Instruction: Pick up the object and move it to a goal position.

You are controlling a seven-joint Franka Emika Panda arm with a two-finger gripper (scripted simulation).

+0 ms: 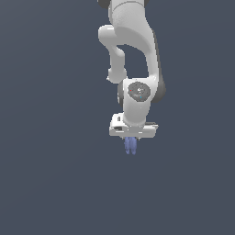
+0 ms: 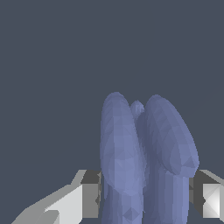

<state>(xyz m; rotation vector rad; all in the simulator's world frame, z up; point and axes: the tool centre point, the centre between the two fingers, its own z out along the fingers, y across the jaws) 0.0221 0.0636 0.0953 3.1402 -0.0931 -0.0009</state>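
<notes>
The object [image 1: 131, 145] is a small periwinkle-blue thing of narrow rounded lobes side by side. In the exterior view it hangs below the white gripper [image 1: 131, 140], much narrower than the gripper body. In the wrist view the object [image 2: 144, 157] fills the space between the two fingers [image 2: 89, 194], whose grey pads press on both of its sides. The gripper [image 2: 146, 194] is shut on the object. The lower ends of the fingers just show on either side of the object's top in the exterior view.
The white-and-grey arm [image 1: 133, 55] reaches down from the top of the exterior view. A plain dark grey-blue surface [image 1: 46, 160] lies all around, with no other objects in view.
</notes>
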